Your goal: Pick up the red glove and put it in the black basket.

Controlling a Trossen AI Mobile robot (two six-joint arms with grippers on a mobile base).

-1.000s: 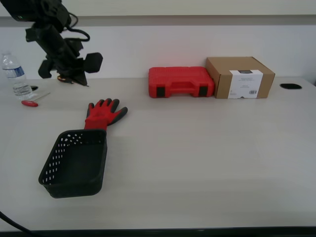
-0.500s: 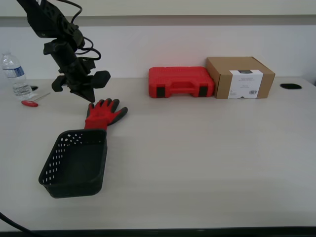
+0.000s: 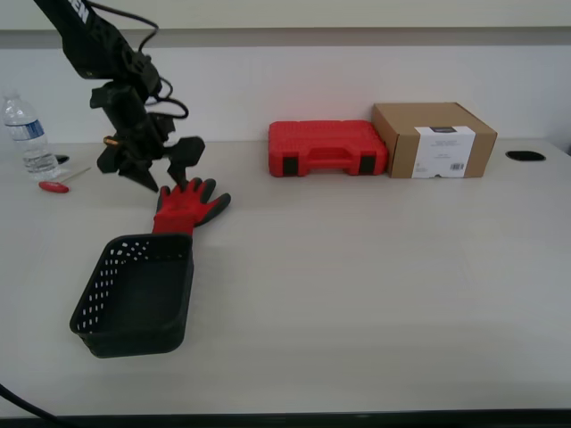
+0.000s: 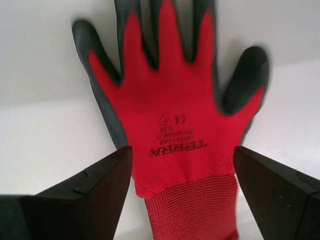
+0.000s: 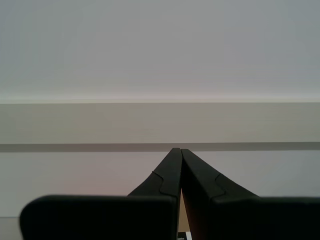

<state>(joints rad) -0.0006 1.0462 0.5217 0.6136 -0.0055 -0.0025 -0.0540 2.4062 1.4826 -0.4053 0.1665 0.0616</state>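
The red glove (image 3: 185,207) lies flat on the table with its dark fingertips pointing to the back wall. Its cuff reaches the far rim of the black basket (image 3: 100,283), which stands empty toward the exterior view's left front. My first gripper (image 3: 165,175) hangs open just above the glove's fingers. In the first wrist view the glove (image 4: 170,100) fills the gap between the two open fingers of my first gripper (image 4: 181,150), which do not touch it. My second gripper (image 5: 177,151) is shut on nothing and faces a bare wall; it does not show in the exterior view.
A hard red case (image 3: 326,148) and a cardboard box (image 3: 434,140) stand side by side at the back. A water bottle (image 3: 27,135) and a red-handled tool (image 3: 55,185) lie at the back on the exterior view's left. A dark cable hole (image 3: 525,155) is at the far right.
My first arm has come down and toward the exterior view's right, from above the table's back left to just over the glove's fingers. Glove and basket have not moved.
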